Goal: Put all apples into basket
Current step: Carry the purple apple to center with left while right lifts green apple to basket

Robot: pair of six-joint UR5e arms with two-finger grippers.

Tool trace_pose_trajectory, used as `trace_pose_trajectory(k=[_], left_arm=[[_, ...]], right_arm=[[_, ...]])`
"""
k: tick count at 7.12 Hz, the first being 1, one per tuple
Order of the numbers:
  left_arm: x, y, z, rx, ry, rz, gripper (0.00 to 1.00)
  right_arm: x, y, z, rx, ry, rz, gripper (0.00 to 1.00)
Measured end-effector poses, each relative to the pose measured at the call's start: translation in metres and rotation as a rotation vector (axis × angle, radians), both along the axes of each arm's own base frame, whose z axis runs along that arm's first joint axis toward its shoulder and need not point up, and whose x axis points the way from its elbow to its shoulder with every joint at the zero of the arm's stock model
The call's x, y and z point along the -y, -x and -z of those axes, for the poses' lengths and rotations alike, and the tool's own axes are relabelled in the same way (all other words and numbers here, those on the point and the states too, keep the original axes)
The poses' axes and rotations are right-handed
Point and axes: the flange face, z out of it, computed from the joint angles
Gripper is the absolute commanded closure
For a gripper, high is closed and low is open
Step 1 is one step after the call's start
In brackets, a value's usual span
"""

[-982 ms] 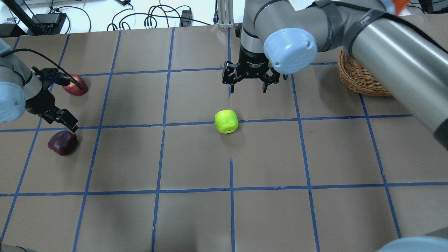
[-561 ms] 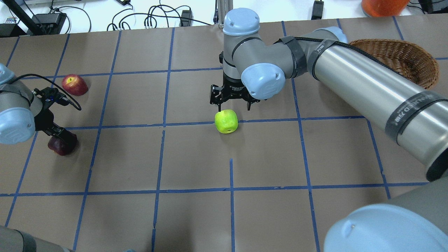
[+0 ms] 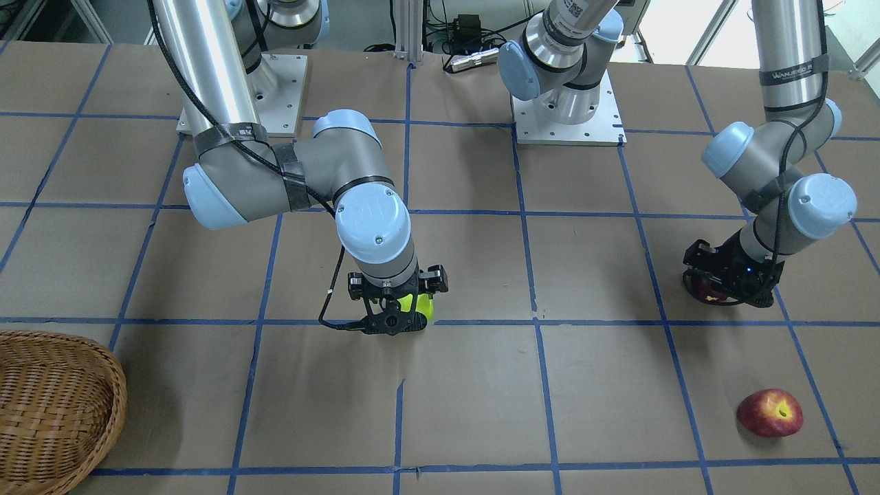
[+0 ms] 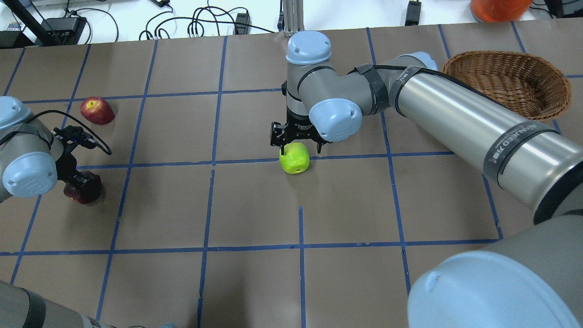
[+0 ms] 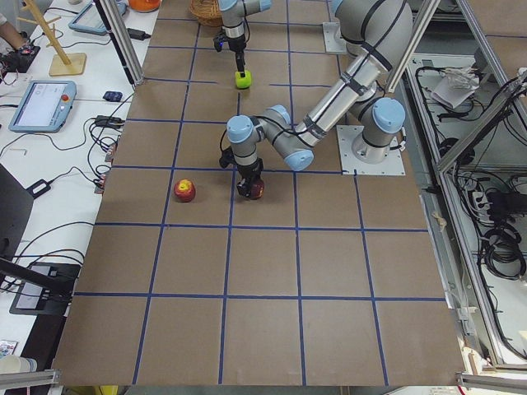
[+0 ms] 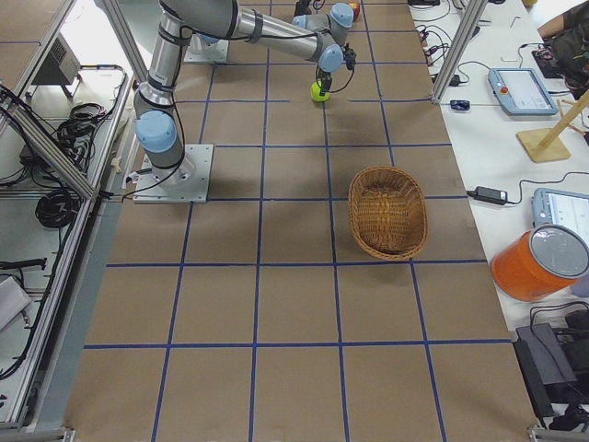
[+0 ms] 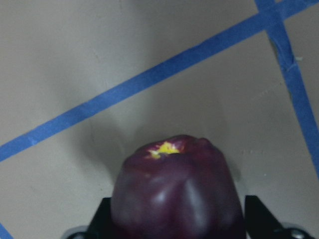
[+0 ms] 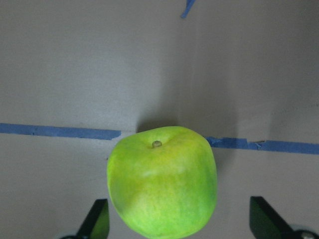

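Three apples lay outside the oval light-brown wicker basket point(image 4: 510, 82) by the table's far right corner. Unclenched, the right gripper point(image 4: 299, 146) straddled the lime-green apple point(image 4: 294, 158) mid-table. The left gripper point(image 3: 725, 292), spread, flanked the dark maroon apple point(image 7: 177, 194) near the left edge, beside the red yellow-patched apple point(image 4: 96, 110). The left arm's grey band point(image 3: 787, 71) read "WANJEED".

1. Right arm point(image 4: 455, 118) reaches far forward, forearm long and nearly level; wrist turned straight down.
2. Right gripper point(image 4: 299, 149) points down, set low; jaws spread wide; fingers point(image 8: 99, 219) sit at both lower corners of my wrist feed.
3. Left arm point(image 4: 27, 155) folded on its own side; wrist bent down.
4. Left gripper point(image 3: 727, 292) low, pointing down; jaws spread just as wide.
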Motion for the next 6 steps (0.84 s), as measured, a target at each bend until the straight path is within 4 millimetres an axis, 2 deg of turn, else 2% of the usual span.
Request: trace_pose_trajectory(k=[1,2,3,4,5,6], left_arm=[[0.004,0.008,-0.01,0.002,0.009,-0.029,1.0],[0.015,0.027,-0.026,-0.005,0.001,-0.084,1.0],[0.033,0.064,-0.051,-0.013,-0.026,-0.156,1.0],[0.051,0.11,-0.075,-0.023,-0.045,-0.234,1.0],[0.062,0.156,-0.088,-0.049,-0.051,-0.323,1.0],[0.069,0.201,-0.091,-0.072,-0.051,-0.421,1.0]], right_arm=[[0.0,-0.001,0.002,0.009,-0.002,-0.002,0.0],[0.003,-0.003,0.007,0.015,0.006,-0.003,0.0],[0.007,-0.005,0.016,0.019,0.018,-0.001,0.01],[0.01,-0.005,0.024,0.021,0.025,0.001,0.54],[0.01,-0.006,0.027,0.021,0.027,0.002,0.98],[0.011,-0.005,0.026,0.019,0.031,0.002,1.0]])
